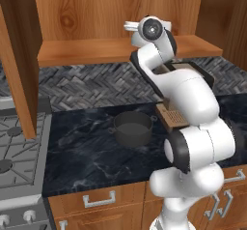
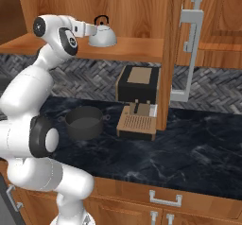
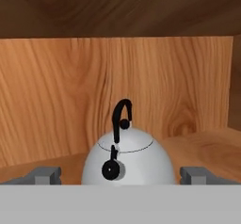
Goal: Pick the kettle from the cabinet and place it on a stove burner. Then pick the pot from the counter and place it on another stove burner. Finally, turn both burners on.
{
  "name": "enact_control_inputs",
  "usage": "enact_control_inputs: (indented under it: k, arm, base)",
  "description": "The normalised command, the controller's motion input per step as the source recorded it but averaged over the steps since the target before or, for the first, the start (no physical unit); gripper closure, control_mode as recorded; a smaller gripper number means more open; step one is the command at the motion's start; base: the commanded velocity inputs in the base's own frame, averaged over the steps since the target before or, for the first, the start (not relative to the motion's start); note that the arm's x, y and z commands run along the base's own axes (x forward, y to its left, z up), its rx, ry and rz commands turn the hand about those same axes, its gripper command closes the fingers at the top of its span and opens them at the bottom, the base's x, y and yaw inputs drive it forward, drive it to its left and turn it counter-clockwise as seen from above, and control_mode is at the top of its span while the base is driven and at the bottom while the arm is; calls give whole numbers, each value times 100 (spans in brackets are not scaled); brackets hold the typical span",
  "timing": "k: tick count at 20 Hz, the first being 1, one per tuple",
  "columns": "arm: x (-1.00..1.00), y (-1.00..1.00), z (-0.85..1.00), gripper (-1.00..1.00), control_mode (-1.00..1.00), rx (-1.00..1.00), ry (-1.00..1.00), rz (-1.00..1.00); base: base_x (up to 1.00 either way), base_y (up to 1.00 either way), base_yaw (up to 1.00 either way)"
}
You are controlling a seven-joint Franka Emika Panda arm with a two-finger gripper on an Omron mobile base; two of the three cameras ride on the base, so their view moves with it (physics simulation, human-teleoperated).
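the cabinet (image 2: pixel 137 47) spans the top of the right base view. below it, the counter (image 2: pixel 198 148) fills the lower half, with the pot (image 2: pixel 84 122) at centre left. the kettle (image 3: pixel 128 159) sits upright on the shelf, bottom centre of the hand view, between the gripper's (image 3: pixel 120 175) spread-apart fingertips (image 3: pixel 44 175), not clamped.
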Motion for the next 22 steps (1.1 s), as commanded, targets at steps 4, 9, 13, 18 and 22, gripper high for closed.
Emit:
enact_control_inputs:
  k: [4, 9, 13, 18, 22]
  arm:
    - [24, 0, 0, -100, -100, 0, 0, 0]
    - [24, -2, 0, -100, -100, 0, 0, 0]
    - [29, -5, 0, -100, -100, 0, 0, 0]
    - [25, -6, 0, -100, -100, 0, 0, 0]
    - [24, -5, 0, -100, -100, 0, 0, 0]
  base:
    - [0, 0, 0]
    - [0, 0, 0]
    - [0, 0, 0]
    - [0, 0, 0]
    - [0, 0, 0]
